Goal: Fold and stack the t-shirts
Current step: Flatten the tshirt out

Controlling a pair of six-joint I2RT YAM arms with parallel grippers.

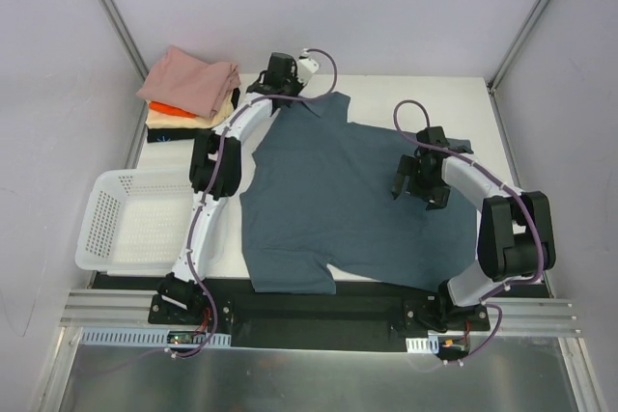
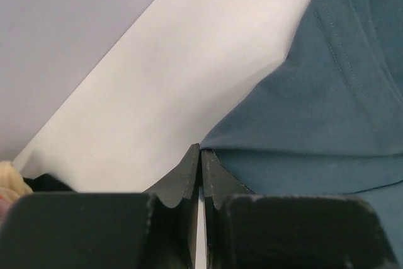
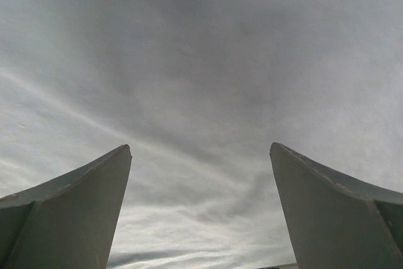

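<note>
The slate-blue t-shirt [image 1: 333,190] lies spread flat across the middle of the table. My left gripper [image 1: 278,89] is at the shirt's far left corner. In the left wrist view its jaws [image 2: 201,152] are shut, with the shirt's edge [image 2: 315,105] running right into their tips. My right gripper [image 1: 420,180] hovers low over the shirt's right side. In the right wrist view it [image 3: 200,149] is open and empty, with blue-grey cloth [image 3: 201,61] filling the frame. A stack of folded t-shirts [image 1: 188,89], dusty pink on top of orange, cream and black, sits at the back left.
A white plastic lattice basket [image 1: 135,219] stands at the left edge beside the left arm. The white table top [image 2: 189,61] shows beyond the shirt's far edge. Grey walls enclose the table at the back and sides.
</note>
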